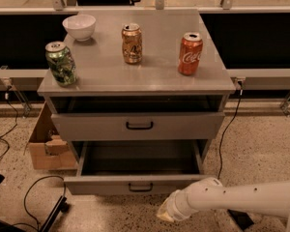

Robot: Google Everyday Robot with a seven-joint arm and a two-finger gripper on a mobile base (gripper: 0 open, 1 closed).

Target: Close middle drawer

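The middle drawer of the grey metal cabinet is pulled far out. It is a wide shallow empty tray with a low front and a small black handle. Above it, the taller-fronted top drawer stands slightly out, with a dark gap over it. My white arm reaches in from the lower right. My gripper is low, just below and right of the middle drawer's front, near its handle. The lowest drawer is hidden.
On the cabinet top stand a white bowl, a green can, a tan can and a red cola can. A cardboard box sits left of the cabinet. Cables lie on the speckled floor.
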